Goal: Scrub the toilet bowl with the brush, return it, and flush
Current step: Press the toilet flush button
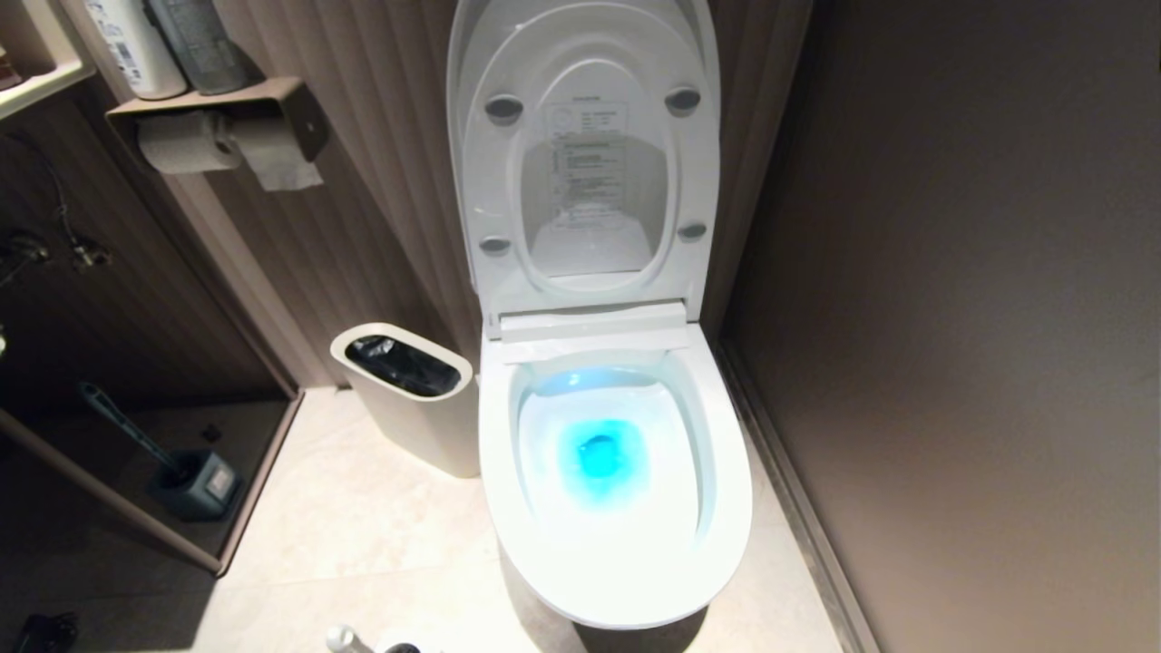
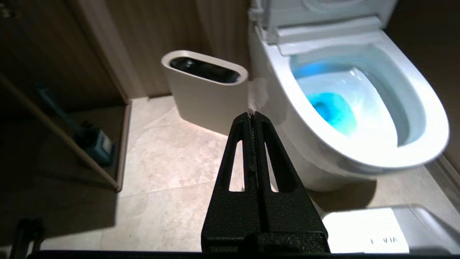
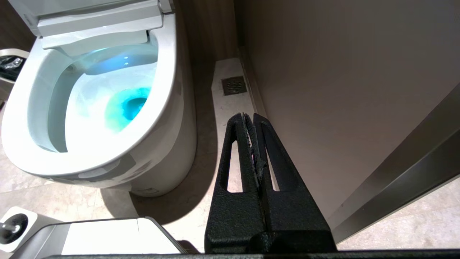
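Both sets of jaws are pressed together with nothing between them: your left gripper (image 2: 252, 114) hangs low over the pale stone floor (image 2: 169, 158), pointing toward the far wall between the waste bin (image 2: 206, 95) and the toilet bowl (image 2: 363, 144), and your right gripper (image 3: 249, 116) sits low on the right of the bowl, aimed along the narrow strip of floor toward the floor drain (image 3: 234, 85) by the brown wall (image 3: 341, 90). Neither arm shows in your head view.

You face the toilet bowl (image 1: 617, 580) with seat and lid (image 1: 585, 154) raised against the ribbed wall; blue water glows in its bottom. Just left of it stands the bin with its black liner. Farther left, a dark recess holds a blue-handled brush (image 1: 127, 426) leaning in its holder (image 1: 198, 483). A paper roll (image 1: 186, 142) hangs under a shelf with bottles.

At the near edge of your view, left of the bowl's front, a metallic tip (image 1: 343, 638) pokes up; in the right wrist view a white square base (image 3: 14, 226) with a dark socket lies there, perhaps the white brush's holder, but you cannot tell for certain.
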Motion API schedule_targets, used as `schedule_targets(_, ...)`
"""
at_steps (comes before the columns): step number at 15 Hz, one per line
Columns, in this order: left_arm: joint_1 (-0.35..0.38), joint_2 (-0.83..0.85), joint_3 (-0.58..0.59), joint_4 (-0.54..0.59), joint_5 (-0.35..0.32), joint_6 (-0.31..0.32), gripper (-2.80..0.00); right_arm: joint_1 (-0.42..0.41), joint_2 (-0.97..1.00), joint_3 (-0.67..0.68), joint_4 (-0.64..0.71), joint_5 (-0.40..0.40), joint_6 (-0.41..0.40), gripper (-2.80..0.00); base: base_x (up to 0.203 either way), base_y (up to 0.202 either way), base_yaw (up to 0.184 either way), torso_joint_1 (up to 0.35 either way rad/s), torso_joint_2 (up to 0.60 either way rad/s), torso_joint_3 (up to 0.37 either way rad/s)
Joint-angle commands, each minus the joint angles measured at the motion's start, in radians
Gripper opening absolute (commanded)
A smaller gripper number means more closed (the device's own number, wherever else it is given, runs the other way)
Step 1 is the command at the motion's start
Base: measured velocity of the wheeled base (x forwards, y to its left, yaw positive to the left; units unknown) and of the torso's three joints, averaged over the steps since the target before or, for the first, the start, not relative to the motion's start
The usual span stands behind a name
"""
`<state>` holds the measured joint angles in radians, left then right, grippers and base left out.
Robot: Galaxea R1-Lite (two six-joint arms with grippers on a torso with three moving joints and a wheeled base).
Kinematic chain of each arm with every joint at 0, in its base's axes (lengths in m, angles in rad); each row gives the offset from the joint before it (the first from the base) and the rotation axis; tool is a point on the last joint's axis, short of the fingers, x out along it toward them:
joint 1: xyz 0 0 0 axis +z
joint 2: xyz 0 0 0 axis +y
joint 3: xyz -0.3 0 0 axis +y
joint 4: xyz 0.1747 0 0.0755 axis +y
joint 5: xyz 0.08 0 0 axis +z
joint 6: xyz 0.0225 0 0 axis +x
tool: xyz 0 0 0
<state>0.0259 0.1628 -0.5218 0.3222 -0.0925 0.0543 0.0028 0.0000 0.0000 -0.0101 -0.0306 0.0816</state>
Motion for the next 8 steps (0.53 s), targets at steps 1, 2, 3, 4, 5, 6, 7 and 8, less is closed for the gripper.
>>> schedule_targets(1,-0.011,-0.151,0.100,0.044,-0.083,0.046,-2.80,0.000,0.000,0.000,-0.001,0.000,0.000,-2.80,0.000,0.000,0.000,0.000,0.00,0.000)
schedule_targets(2,-0.014,-0.166,0.161,0.061,-0.080,0.054,-2.80,0.000,0.000,0.000,-0.001,0.000,0.000,-2.80,0.000,0.000,0.000,0.000,0.00,0.000)
schedule_targets(3,-0.015,-0.164,0.223,0.058,-0.045,0.052,-2.80,0.000,0.000,0.000,-0.001,0.000,0.000,-2.80,0.000,0.000,0.000,0.000,0.00,0.000)
schedule_targets(4,-0.016,-0.163,0.306,0.015,0.004,0.050,-2.80,0.000,0.000,0.000,-0.001,0.000,0.000,-2.80,0.000,0.000,0.000,0.000,0.00,0.000)
schedule_targets(5,-0.016,-0.163,0.404,-0.095,0.039,0.041,-2.80,0.000,0.000,0.000,-0.001,0.000,0.000,-2.80,0.000,0.000,0.000,0.000,0.00,0.000)
schedule_targets(6,-0.016,-0.163,0.471,-0.249,0.058,0.018,-2.80,0.000,0.000,0.000,-0.001,0.000,0.001,-2.80,0.000,0.000,0.000,0.000,0.00,0.000)
schedule_targets(7,-0.016,-0.163,0.500,-0.342,0.070,-0.004,-2.80,0.000,0.000,0.000,-0.001,0.000,0.000,-2.80,0.000,0.000,0.000,0.000,0.00,0.000)
schedule_targets(8,-0.017,-0.163,0.507,-0.351,0.082,-0.028,-2.80,0.000,0.000,0.000,-0.001,0.000,0.000,-2.80,0.000,0.000,0.000,0.000,0.00,0.000)
